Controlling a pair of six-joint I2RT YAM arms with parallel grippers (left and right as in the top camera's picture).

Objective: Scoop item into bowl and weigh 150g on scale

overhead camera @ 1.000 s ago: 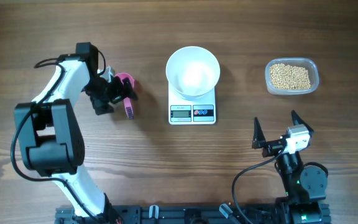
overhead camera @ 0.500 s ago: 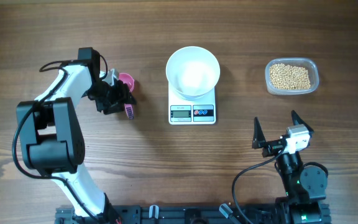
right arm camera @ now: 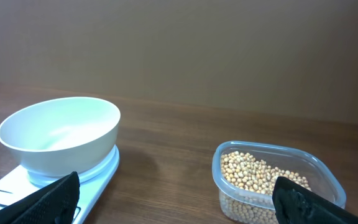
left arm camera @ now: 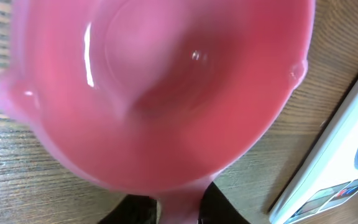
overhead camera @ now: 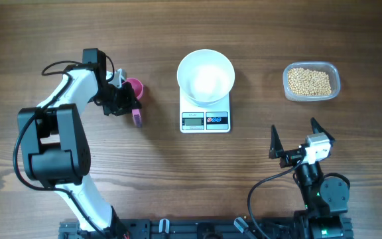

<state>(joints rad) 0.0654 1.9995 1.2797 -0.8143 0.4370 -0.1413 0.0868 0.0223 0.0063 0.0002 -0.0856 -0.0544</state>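
Note:
A pink scoop (overhead camera: 133, 87) with a purple-ended handle lies left of the scale (overhead camera: 205, 113). My left gripper (overhead camera: 126, 101) is over its handle. In the left wrist view the scoop's cup (left arm camera: 160, 87) fills the frame, and my gripper (left arm camera: 178, 211) has both black fingers pressed on the handle. The white bowl (overhead camera: 205, 76) stands empty on the scale. The beans (overhead camera: 309, 81) fill a clear tub at the right. My right gripper (overhead camera: 293, 126) hangs open near the front, facing the bowl (right arm camera: 61, 134) and the beans (right arm camera: 260, 174).
The scale's edge (left arm camera: 347, 162) shows right of the scoop in the left wrist view. The clear tub's rim (overhead camera: 337, 83) sits near the table's right side. Bare wood lies between scale and tub. The arms' bases stand along the front edge.
My left gripper has slid a little toward the scoop and closed its fingers onto the handle. The scoop shifted slightly. The right arm has not moved.

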